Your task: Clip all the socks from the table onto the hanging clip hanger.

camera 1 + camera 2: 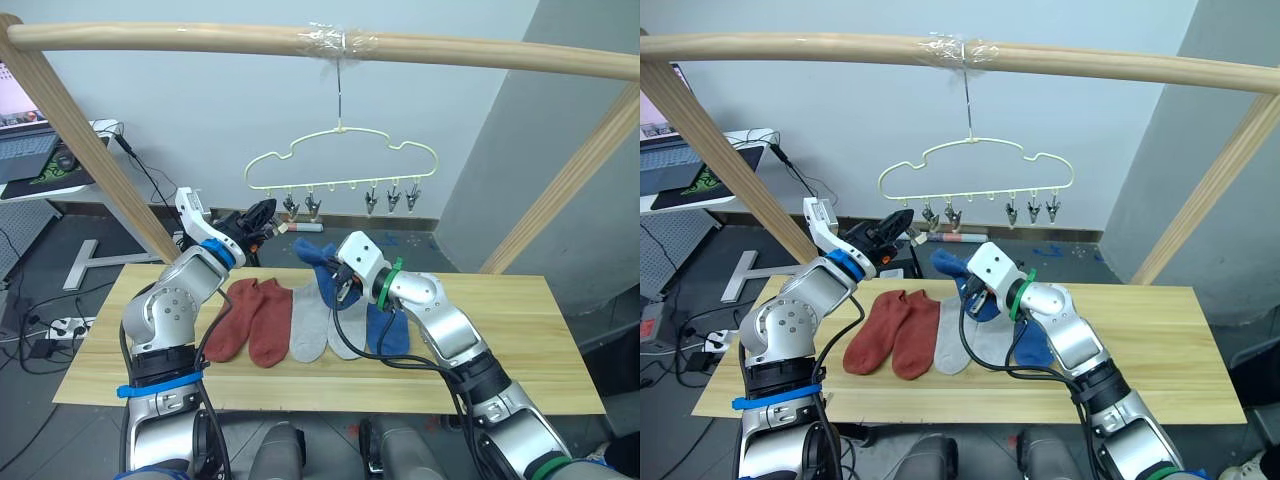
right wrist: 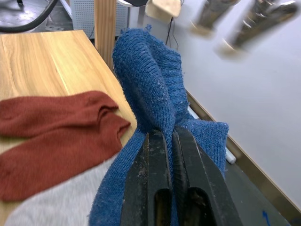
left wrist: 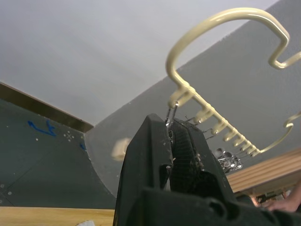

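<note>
Six socks are accounted for in the left eye view: five lie in a row on the table (image 1: 520, 340) (two red (image 1: 250, 318), two grey (image 1: 322, 322), one blue (image 1: 388, 328)), and one blue sock (image 1: 318, 262) is held up by the right gripper (image 1: 340, 283), clear of the row, presumably so its cuff can be offered to a clip. The hanger (image 1: 340, 165) hangs from the pole (image 1: 200, 38) above, all six clips bare. The left gripper (image 1: 262, 215) is raised just beside the leftmost clip (image 1: 290, 207), likely to squeeze it open.

Right eye view: same layout; the lifted sock sits below and right of that clip, not yet at it.

Left wrist view: the fingers (image 3: 155, 155) are pressed together around the clip's metal (contact appears made, jaws clenched on it).

Right wrist view: the right fingers (image 2: 153, 165) are clamped on the blue sock, fabric bunched above them, red socks on the table behind.
</note>
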Robot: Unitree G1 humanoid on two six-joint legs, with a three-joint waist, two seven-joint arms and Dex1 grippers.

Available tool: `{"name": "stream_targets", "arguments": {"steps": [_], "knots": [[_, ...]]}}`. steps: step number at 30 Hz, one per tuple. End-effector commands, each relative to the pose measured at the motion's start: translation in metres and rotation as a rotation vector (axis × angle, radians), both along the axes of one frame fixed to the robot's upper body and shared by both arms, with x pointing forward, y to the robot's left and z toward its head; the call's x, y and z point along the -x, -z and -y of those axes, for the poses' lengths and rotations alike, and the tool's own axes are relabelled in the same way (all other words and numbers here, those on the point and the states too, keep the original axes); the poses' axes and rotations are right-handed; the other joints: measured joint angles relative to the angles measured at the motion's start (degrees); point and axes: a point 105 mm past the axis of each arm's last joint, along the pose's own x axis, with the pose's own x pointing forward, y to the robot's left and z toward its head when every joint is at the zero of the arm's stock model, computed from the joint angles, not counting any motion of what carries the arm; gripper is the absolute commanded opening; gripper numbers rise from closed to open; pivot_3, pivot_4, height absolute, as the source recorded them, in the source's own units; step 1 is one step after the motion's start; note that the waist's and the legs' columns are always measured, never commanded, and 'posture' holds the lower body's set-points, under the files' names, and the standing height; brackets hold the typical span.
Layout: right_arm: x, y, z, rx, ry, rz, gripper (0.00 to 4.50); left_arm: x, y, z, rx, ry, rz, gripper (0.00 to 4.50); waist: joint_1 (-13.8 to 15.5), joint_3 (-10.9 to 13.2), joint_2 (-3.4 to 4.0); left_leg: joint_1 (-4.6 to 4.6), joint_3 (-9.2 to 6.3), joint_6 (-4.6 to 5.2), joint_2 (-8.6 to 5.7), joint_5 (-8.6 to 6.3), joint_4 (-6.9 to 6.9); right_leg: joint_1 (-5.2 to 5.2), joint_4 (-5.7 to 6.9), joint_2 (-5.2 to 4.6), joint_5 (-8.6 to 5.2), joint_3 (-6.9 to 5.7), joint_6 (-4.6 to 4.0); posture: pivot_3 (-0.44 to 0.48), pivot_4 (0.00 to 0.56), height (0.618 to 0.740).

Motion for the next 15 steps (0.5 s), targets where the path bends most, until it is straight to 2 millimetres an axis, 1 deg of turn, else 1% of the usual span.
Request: {"name": "stream_targets", "arguments": {"steps": [1, 6, 10, 15], "knots": [[-0.003, -0.015, -0.008, -0.027, -0.013, 0.047, 0.04, 0.004, -0.009, 0.002, 0.000, -0.001, 0.038, 0.07, 0.3, 0.0, 0.00, -0.01, 0.01, 0.00, 0.00, 0.00, 0.00, 0.00, -0.02, -0.08, 0.00, 0.01, 0.00, 0.011, 0.192, 0.740], [-0.006, -0.024, -0.018, -0.048, -0.026, 0.064, 0.04, 0.006, -0.007, 0.003, 0.012, 0.002, 0.034, 0.07, 0.2, 0.1, 0.01, 0.02, 0.01, 0.01, -0.03, 0.00, 0.03, 0.00, -0.02, -0.20, 0.00, 0.05, 0.00, 0.014, 0.194, 0.740], [-0.009, -0.033, -0.022, -0.067, -0.026, 0.075, 0.04, 0.009, -0.007, 0.008, 0.015, 0.018, 0.033, 0.07, 0.2, 0.1, 0.02, 0.01, 0.00, 0.01, -0.02, 0.00, 0.02, 0.01, -0.01, -0.17, -0.01, -0.03, -0.01, 0.015, 0.196, 0.740], [-0.008, -0.038, -0.025, -0.077, -0.029, 0.081, 0.04, 0.009, -0.006, 0.008, 0.011, 0.013, 0.033, 0.07, 0.2, 0.1, 0.02, -0.01, 0.00, 0.01, -0.01, 0.00, 0.00, 0.00, -0.05, -0.17, -0.02, -0.02, -0.01, 0.013, 0.197, 0.740]]}}
